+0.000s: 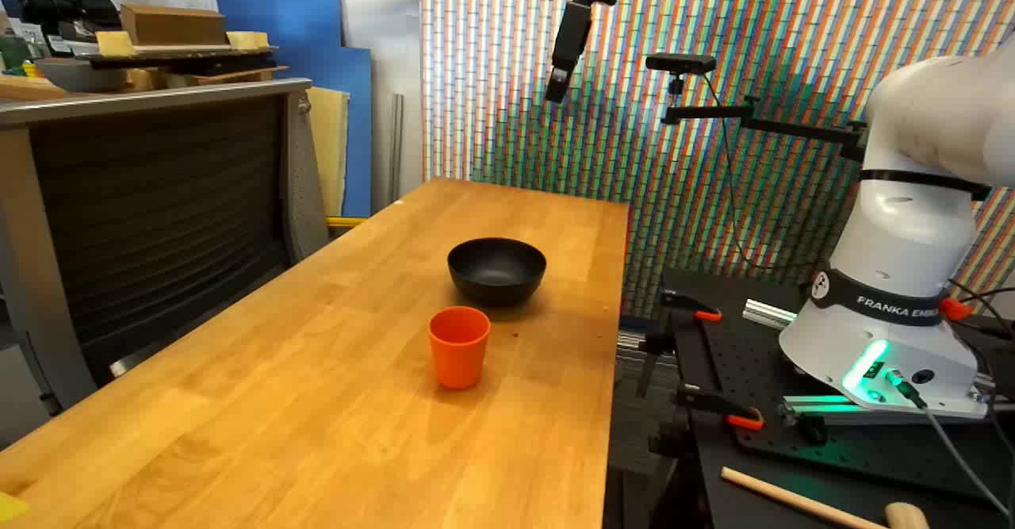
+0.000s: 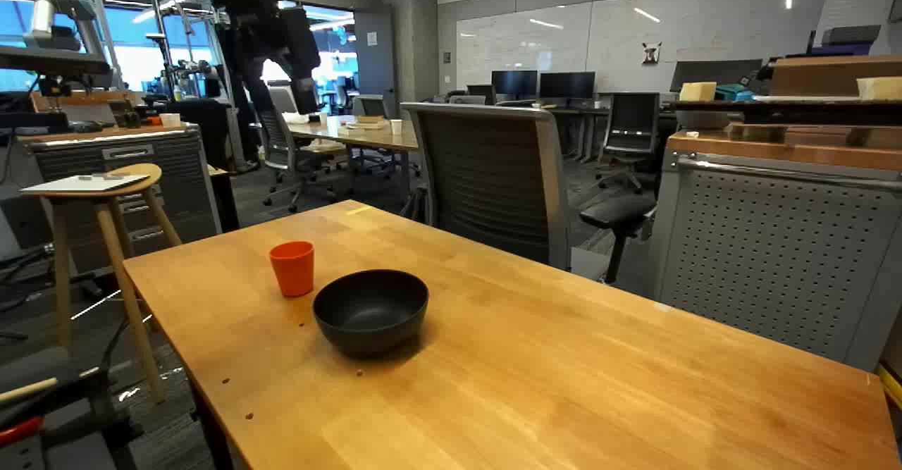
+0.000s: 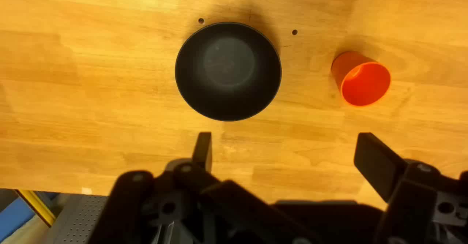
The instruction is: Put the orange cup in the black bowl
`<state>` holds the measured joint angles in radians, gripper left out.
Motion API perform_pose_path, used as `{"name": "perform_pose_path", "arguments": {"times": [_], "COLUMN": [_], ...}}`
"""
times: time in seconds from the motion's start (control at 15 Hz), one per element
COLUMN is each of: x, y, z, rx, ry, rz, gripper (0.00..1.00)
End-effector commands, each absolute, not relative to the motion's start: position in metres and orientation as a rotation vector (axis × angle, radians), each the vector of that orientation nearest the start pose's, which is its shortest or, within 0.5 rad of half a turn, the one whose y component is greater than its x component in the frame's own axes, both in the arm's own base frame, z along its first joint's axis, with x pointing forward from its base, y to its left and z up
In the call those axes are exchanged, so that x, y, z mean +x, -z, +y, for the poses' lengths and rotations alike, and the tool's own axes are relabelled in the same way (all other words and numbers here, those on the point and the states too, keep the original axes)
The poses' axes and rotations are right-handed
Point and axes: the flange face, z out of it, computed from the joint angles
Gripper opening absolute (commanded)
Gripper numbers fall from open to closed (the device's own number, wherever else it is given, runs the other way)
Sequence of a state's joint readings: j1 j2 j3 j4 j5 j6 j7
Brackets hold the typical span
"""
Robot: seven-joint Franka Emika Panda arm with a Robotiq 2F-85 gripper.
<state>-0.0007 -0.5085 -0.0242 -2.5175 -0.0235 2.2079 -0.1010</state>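
Overhead, the tool [image 3: 283, 143] hangs well above the tabletop [image 3: 109, 127], released, its two fingers [image 3: 378, 163] spread wide with pale wood showing between them. Beyond these fingers in the wrist view, the black bowl [image 3: 228, 72] sits mouth up, its bottom a paler disc inside the dark wall. Near it, toward the picture's right, the orange cup [image 3: 365, 85] stands upright on the tabletop, beside the bowl and apart from it, with wood showing in the gap. Two small holes [image 3: 294, 32] pit the wood near the bowl's upper rim in that view.

Farther out, a chair [image 2: 486, 181] with a dark ribbed back stands along the tabletop's long edge in both exterior views. In an exterior view, the white arm [image 1: 912, 228] rises from a black mounting table [image 1: 718, 454], a green light [image 1: 866, 364] glowing at its base; a wooden rod [image 1: 797, 496] lies on that table, and a small camera [image 1: 680, 63] sits on a jointed bracket [image 1: 801, 130] before a striped wall [image 1: 476, 77]. In an exterior view, a wooden stool [image 2: 144, 174] bears a flat white board [image 2: 88, 183], a yellow strip [image 2: 359, 211] marks the tabletop's corner, a perforated grey cabinet [image 2: 775, 251] stands beyond, and two dark monitors [image 2: 514, 84] stand below a whiteboard [image 2: 507, 47].
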Motion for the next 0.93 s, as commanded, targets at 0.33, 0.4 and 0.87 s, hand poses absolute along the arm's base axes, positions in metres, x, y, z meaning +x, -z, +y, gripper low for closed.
{"name": "perform_pose_path", "arguments": {"times": [0.33,0.4,0.87], "x": [0.41,0.419,0.517], "y": [-0.484,-0.479,-0.42], "z": [-0.011,-0.015,0.021], "rx": [-3.142,-3.155,-3.179], "ry": [0.343,0.278,-0.124], "rz": [-0.141,-0.074,-0.124], "gripper": [1.0,1.0,1.0]}}
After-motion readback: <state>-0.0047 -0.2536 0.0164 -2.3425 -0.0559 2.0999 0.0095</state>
